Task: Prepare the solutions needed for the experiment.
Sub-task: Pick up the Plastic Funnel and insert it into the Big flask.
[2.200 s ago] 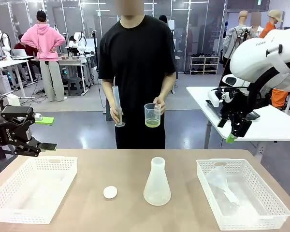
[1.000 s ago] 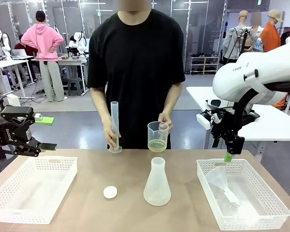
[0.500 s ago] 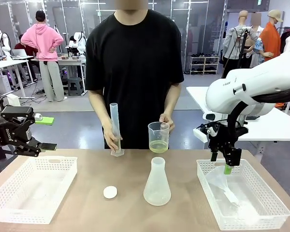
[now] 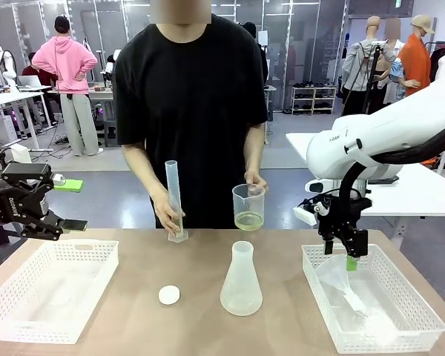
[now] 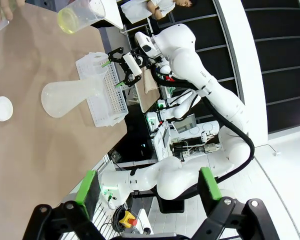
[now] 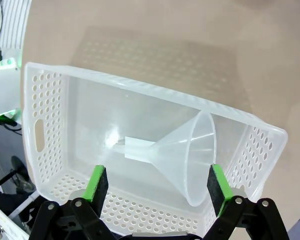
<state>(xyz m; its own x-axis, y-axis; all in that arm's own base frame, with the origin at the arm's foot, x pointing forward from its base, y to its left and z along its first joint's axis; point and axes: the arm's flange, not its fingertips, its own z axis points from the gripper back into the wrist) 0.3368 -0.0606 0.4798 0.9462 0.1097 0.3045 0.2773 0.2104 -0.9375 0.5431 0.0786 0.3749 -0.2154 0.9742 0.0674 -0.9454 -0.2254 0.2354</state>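
At the bottom of the front frame, a left basket [image 4: 59, 244] and a right basket [image 4: 421, 297] are standing on the table [image 4: 133, 259], one in each lower corner. Between them a small white cap [image 4: 169, 295] is lying flat. A frosted flask [image 4: 241, 282] is standing upright, a little apart from the cap.

In the right basket a funnel [image 4: 340, 280] is looking like a hazy shape in this view. The right wrist view is making it clear: the funnel [image 6: 185, 150] is lying on its side, with its wide mouth toward the lower right of that frame and its stem toward the left. The right claw [image 6: 156, 186] is hanging above it, wide open and gripping nothing.

The left claw [image 4: 73, 205] is hovering at the left edge of the front frame, above the left basket, also wide and empty. Its own view, rolled sideways, is catching the right claw [image 5: 121, 70] over the right basket.

Farther back, a person is resting a tall measuring cylinder [image 4: 174, 200] on the far table edge with one hand [image 4: 163, 211]. The other hand [image 4: 256, 180] is holding a beaker [image 4: 249, 208] in the air beyond the flask. The pale yellow-green solution [image 4: 248, 220] is sitting in the bottom of the beaker.
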